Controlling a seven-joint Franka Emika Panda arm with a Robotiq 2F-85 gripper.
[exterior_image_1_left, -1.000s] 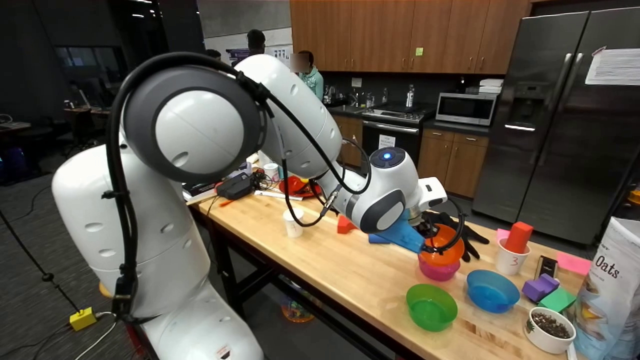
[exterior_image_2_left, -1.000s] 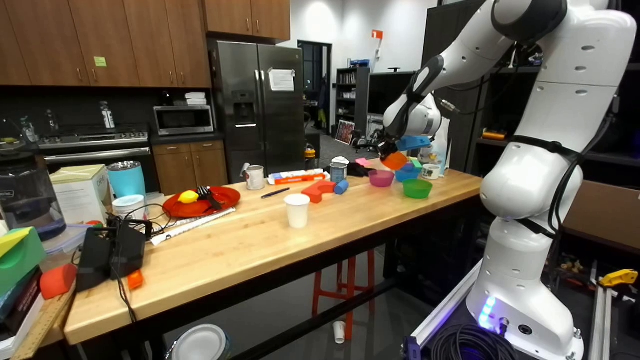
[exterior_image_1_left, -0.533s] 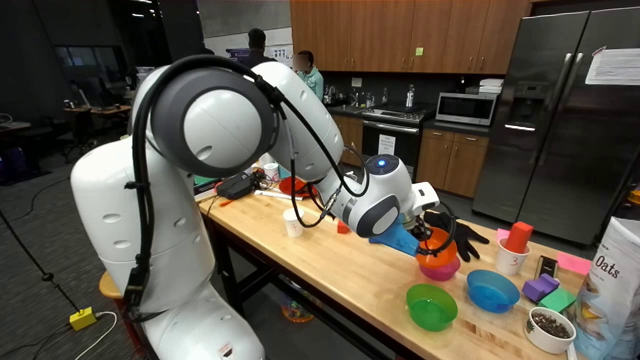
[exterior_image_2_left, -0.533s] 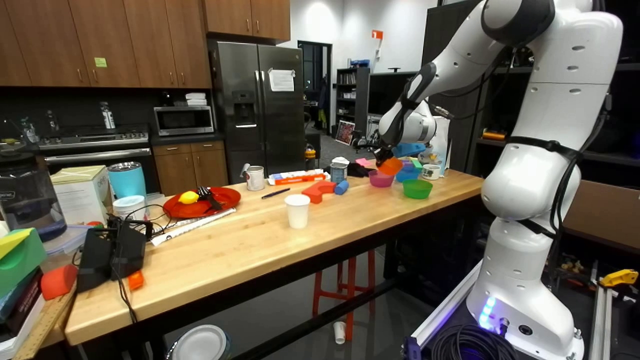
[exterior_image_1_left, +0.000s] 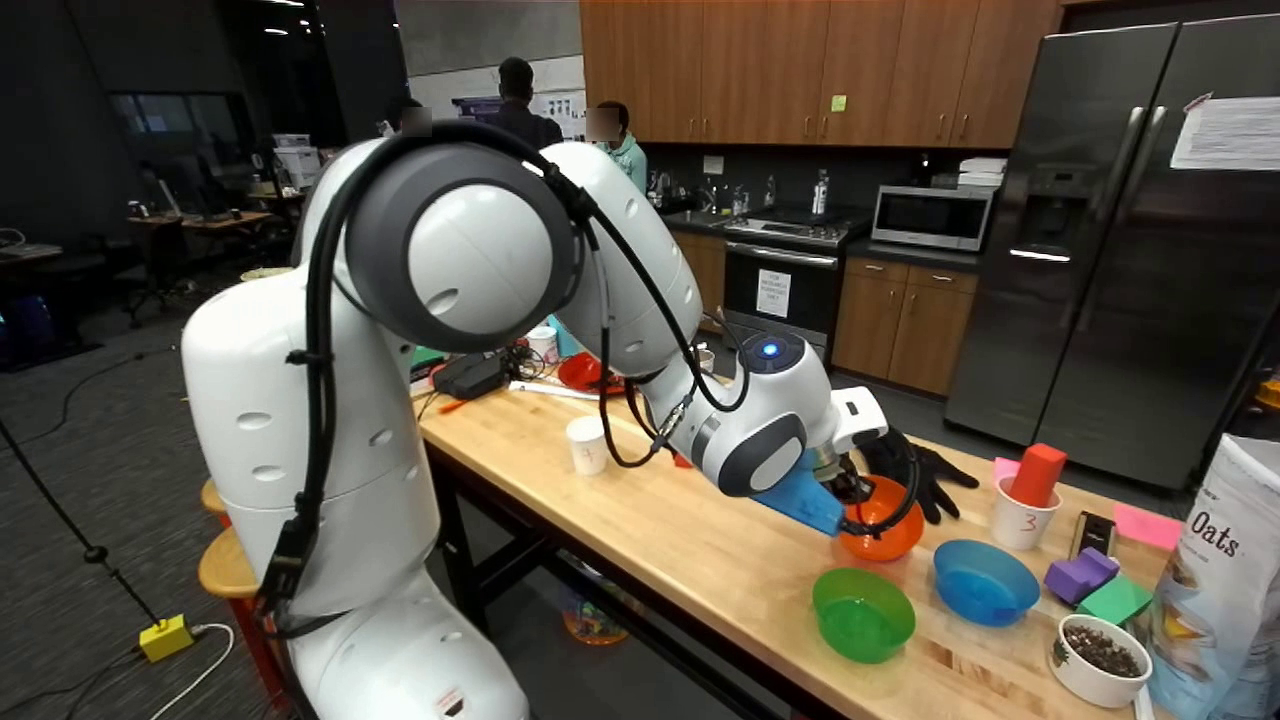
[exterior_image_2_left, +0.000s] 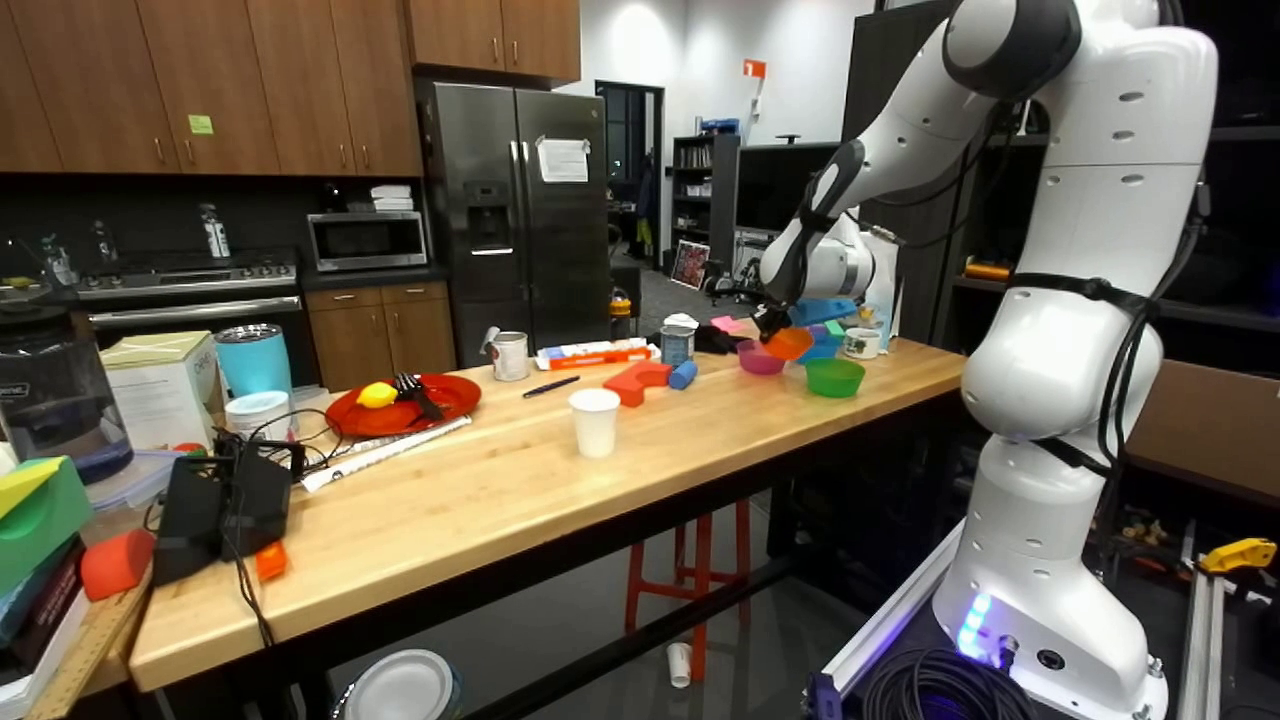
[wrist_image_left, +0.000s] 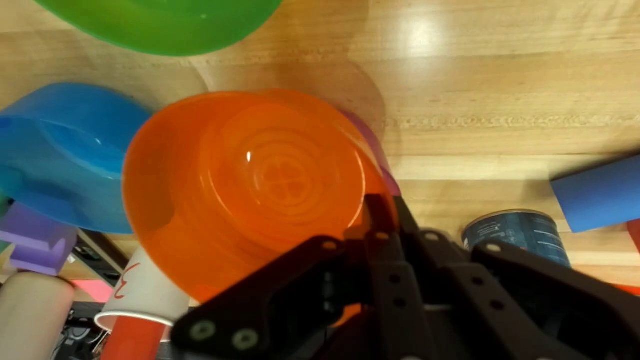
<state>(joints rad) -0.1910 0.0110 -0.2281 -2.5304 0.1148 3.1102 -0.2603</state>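
Note:
An orange bowl (wrist_image_left: 280, 180) is pinched at its rim by my gripper (wrist_image_left: 392, 206), one finger inside the wall and the other outside. It hangs tilted in the wrist view. Beneath it shows a sliver of a pink bowl (wrist_image_left: 369, 134). In an exterior view the orange bowl (exterior_image_2_left: 790, 343) overlaps the upper right of the pink bowl (exterior_image_2_left: 757, 358); whether they touch I cannot tell. From the opposite exterior view the orange bowl (exterior_image_1_left: 885, 525) mostly hides the pink one. Close by stand a green bowl (exterior_image_1_left: 863, 615) and a blue bowl (exterior_image_1_left: 986, 582).
A black glove (exterior_image_1_left: 930, 475) lies behind the bowls. Further along are a cup marked 3 (exterior_image_1_left: 1020, 518) holding a red block, purple (exterior_image_1_left: 1080, 575) and green (exterior_image_1_left: 1115, 598) blocks, a white bowl (exterior_image_1_left: 1100, 685) and an oats bag (exterior_image_1_left: 1215, 580). A can (wrist_image_left: 515, 232) stands beside the gripper.
The arm has come down with the orange bowl still in its grip. The bowl now sits lower, covering most of the pink bowl in an exterior view.

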